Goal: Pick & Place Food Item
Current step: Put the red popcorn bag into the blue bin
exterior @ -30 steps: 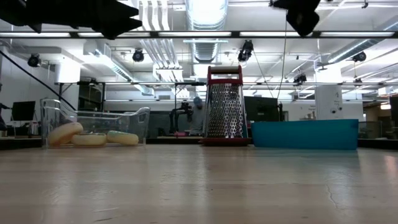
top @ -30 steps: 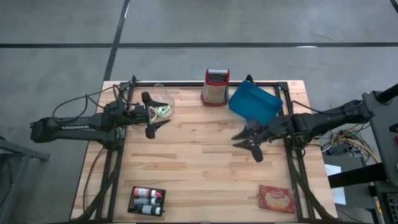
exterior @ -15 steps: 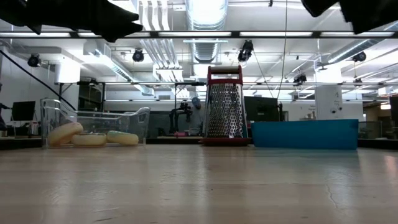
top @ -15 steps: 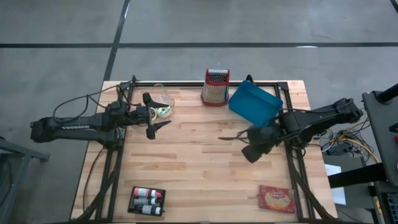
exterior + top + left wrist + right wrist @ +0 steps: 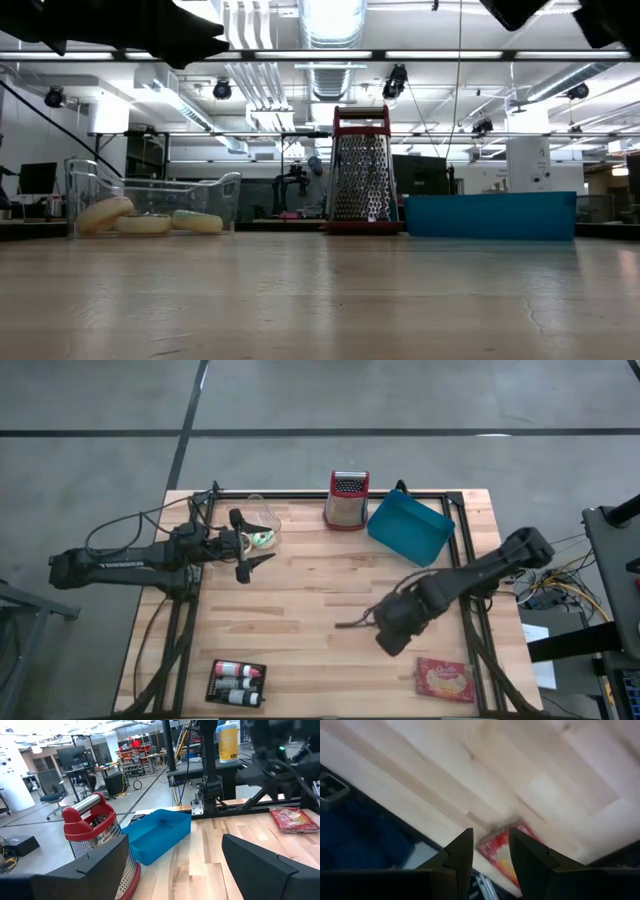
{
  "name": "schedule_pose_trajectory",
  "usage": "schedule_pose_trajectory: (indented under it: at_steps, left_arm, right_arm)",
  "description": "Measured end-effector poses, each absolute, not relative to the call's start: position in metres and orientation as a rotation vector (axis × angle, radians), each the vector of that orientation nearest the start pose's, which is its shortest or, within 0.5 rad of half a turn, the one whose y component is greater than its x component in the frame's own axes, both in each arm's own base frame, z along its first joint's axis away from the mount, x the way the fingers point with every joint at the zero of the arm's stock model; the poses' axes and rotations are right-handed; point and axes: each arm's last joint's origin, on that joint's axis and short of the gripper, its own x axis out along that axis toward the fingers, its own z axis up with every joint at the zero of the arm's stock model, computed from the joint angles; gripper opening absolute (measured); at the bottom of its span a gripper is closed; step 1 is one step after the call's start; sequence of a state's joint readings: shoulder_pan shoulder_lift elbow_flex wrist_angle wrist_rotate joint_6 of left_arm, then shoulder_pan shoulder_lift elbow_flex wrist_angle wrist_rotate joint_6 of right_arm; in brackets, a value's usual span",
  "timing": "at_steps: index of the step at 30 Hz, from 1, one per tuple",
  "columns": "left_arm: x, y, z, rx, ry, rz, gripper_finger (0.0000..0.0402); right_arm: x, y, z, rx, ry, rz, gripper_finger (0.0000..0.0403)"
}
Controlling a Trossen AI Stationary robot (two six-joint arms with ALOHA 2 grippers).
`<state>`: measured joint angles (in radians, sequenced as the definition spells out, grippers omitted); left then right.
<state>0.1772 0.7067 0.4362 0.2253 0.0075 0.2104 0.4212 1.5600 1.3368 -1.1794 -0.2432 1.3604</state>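
A red food packet (image 5: 445, 678) lies flat on the wooden table near its front right corner; it also shows in the left wrist view (image 5: 292, 817) and in the right wrist view (image 5: 502, 852). My right gripper (image 5: 405, 633) hangs above the table's middle right, pointing steeply down. It stands left of the packet, its fingers (image 5: 462, 850) a little apart with nothing between them. My left gripper (image 5: 250, 545) waits at the far left, held level and wide open (image 5: 175, 840). Beside it stands a clear container (image 5: 150, 205) with pale ring-shaped food pieces (image 5: 145, 224).
A red-topped metal grater (image 5: 346, 500) and a blue bin (image 5: 410, 528) stand at the far edge. A black tray of small bottles (image 5: 238, 682) lies at the front left. Black frame rails (image 5: 470, 620) run along the table's sides. Bare wood lies between the arms.
My right gripper has swung from beside the blue bin toward the table's near edge. It has tipped from nearly level to pointing steeply down and has rolled about its own axis. My left arm has kept still.
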Motion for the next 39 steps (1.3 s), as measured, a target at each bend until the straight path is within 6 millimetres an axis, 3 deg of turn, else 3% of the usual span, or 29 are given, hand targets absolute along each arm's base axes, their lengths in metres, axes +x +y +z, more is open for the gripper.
schedule_pose_trajectory:
  at_steps: [12,22,30,39]
  left_arm:
    - [0.165,0.029,0.262,0.204,0.075,0.164,0.0326]
    - [0.165,0.029,0.262,0.204,0.076,0.166,0.0326]
    - [0.165,0.029,0.262,0.204,0.075,0.166,0.0326]
    - [0.165,0.029,0.262,0.204,0.075,0.165,0.0326]
  right_arm:
    - [0.259,0.168,0.235,0.91,1.718,-0.592,0.0118]
    - [0.245,0.191,0.231,0.977,1.713,-0.741,0.0118]
    - [0.24,0.199,0.231,1.044,1.665,-0.851,0.0118]
    - [0.24,0.203,0.23,1.004,1.584,-0.811,0.0118]
